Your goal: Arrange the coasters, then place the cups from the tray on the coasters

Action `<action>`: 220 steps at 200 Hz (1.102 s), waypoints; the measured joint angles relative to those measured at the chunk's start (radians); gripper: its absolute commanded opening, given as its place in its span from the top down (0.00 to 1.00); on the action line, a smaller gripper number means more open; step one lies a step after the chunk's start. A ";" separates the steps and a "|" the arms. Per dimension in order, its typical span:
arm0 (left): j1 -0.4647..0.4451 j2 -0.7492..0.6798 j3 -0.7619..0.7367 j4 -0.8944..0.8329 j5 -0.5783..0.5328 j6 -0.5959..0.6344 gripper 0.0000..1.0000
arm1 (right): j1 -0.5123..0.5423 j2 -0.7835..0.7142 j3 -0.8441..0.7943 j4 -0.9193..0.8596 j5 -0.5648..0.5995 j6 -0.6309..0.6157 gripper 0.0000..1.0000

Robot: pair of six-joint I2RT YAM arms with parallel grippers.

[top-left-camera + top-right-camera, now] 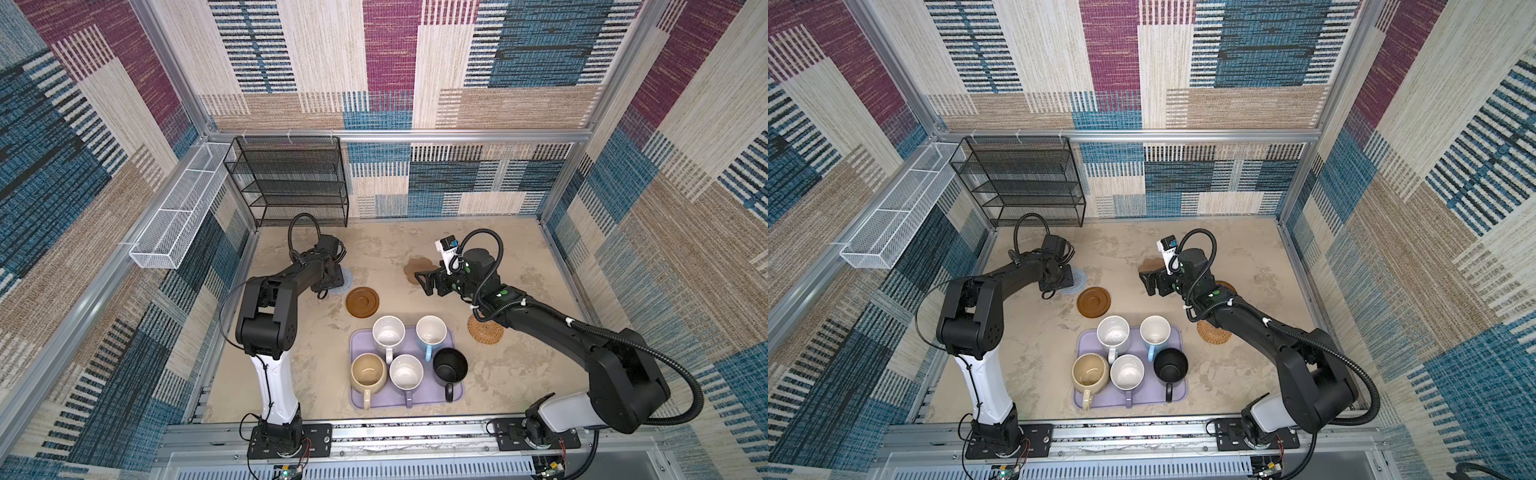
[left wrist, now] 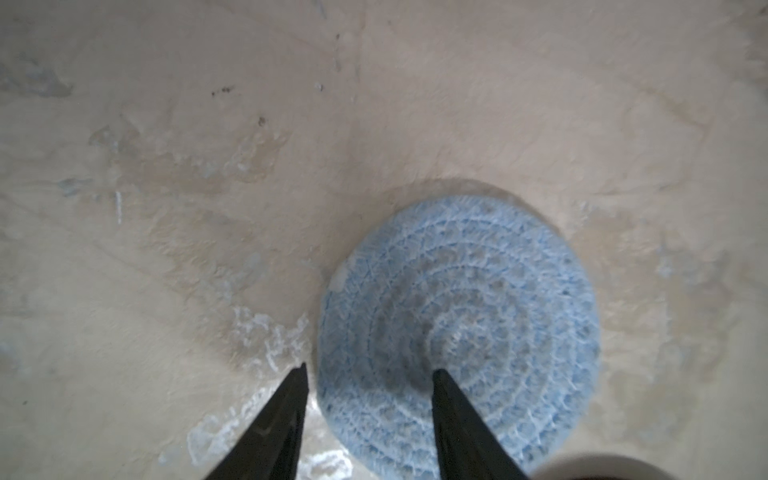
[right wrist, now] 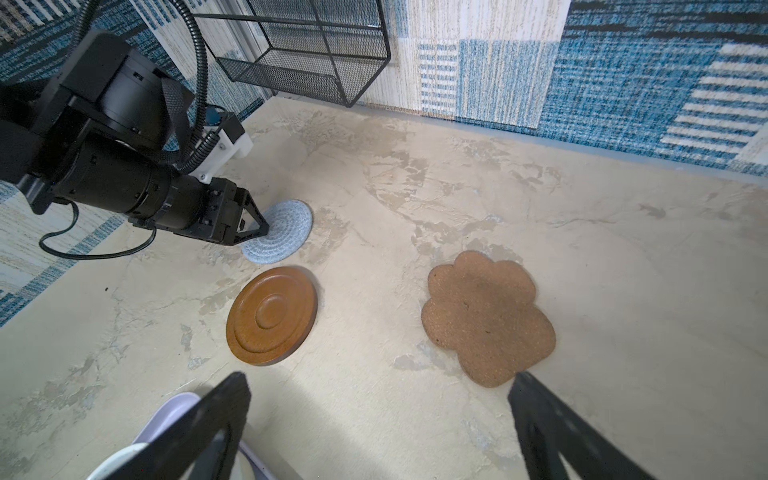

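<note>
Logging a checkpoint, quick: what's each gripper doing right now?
Left gripper: open, tips straddling the grey-blue coaster edge.
Right gripper: open, empty.

No writing, label or number is legible in any view. Marks on the right arm's white camera mount point(image 1: 444, 250) are too small to read.

A: Coasters point(image 3: 272, 318), where are they lying?
B: All flat, apart. Grey-blue woven one point(image 2: 457, 324) is lying far left, brown disc point(image 1: 362, 302) just beside it, paw one point(image 1: 415, 268) mid, rattan one point(image 1: 486, 330) right of tray point(image 1: 428, 397). 2nd brown disc point(image 1: 1227, 284) is showing only partly.
A: Cups point(image 1: 1127, 372)?
B: All are standing upright on tray: speckled white point(image 1: 388, 332), lt blue point(image 1: 431, 330) at back; beige point(image 1: 368, 370), lavender point(image 1: 406, 373), black point(image 1: 450, 365) in front.
</note>
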 measured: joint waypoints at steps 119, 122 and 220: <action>0.017 -0.460 -0.419 0.167 0.354 -0.010 0.29 | 0.001 -0.029 -0.010 -0.023 -0.011 0.039 0.00; 0.014 -0.465 -0.433 0.177 0.357 -0.016 0.30 | 0.001 -0.025 -0.010 -0.022 -0.011 0.042 0.00; -0.145 -0.410 -0.559 0.275 0.140 -0.139 0.42 | 0.013 0.036 0.032 -0.026 -0.028 0.093 0.00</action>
